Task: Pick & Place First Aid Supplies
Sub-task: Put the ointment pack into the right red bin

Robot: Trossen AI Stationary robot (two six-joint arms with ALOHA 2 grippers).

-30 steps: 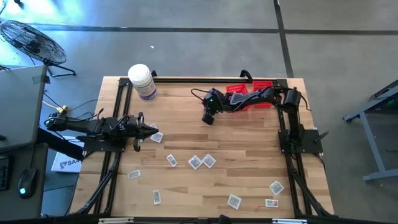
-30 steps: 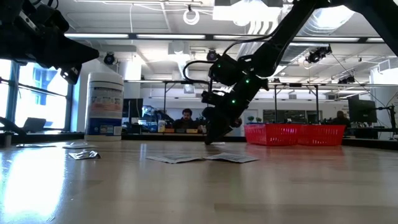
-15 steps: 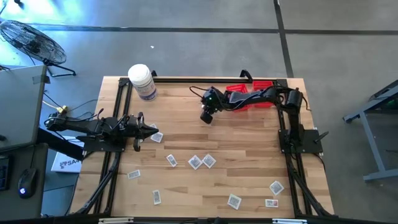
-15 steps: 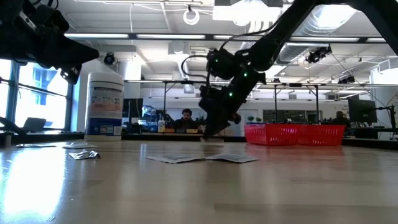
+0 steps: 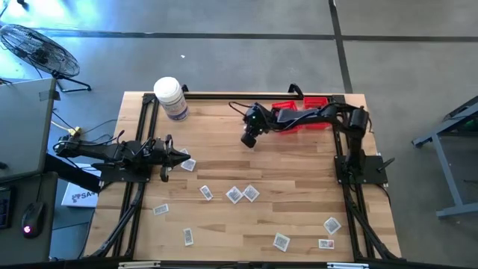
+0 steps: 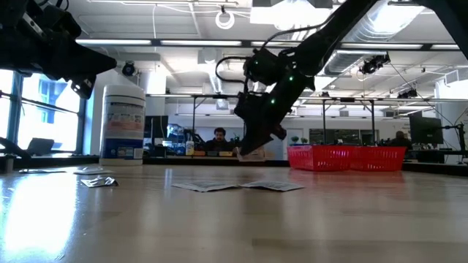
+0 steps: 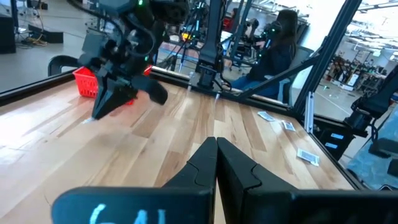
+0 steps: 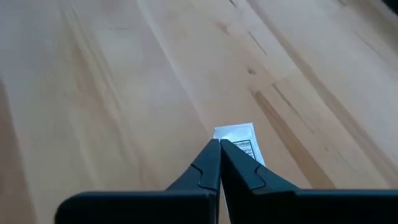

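Observation:
Several small white packets lie flat on the wooden table, among them a pair (image 5: 243, 194) near the middle and one (image 5: 187, 164) beside my left gripper. My right gripper (image 5: 249, 139) reaches in from the far right, pointing down over the far middle of the table. It is shut on one packet (image 8: 239, 140), which also shows below the fingers in the low view (image 6: 248, 153). My left gripper (image 5: 181, 157) waits at the left edge, shut and empty (image 7: 216, 155). My right gripper pinches a white packet between its two fingertips by one edge (image 8: 231, 144). The fingers come slanting down from above. The packet sticks out beyond the tips and hangs clear above the table (image 6: 248, 153).
Two red mesh baskets (image 5: 299, 112) stand at the far right, just behind my right arm. A large white bottle (image 5: 171, 98) stands at the far left corner. More packets lie along the near edge (image 5: 281, 241) and at the near right (image 5: 331, 224).
My right gripper has risen from the table top, staying shut, and has tipped slightly. The packet in its tips has come up with it and now hangs clear of the wood.

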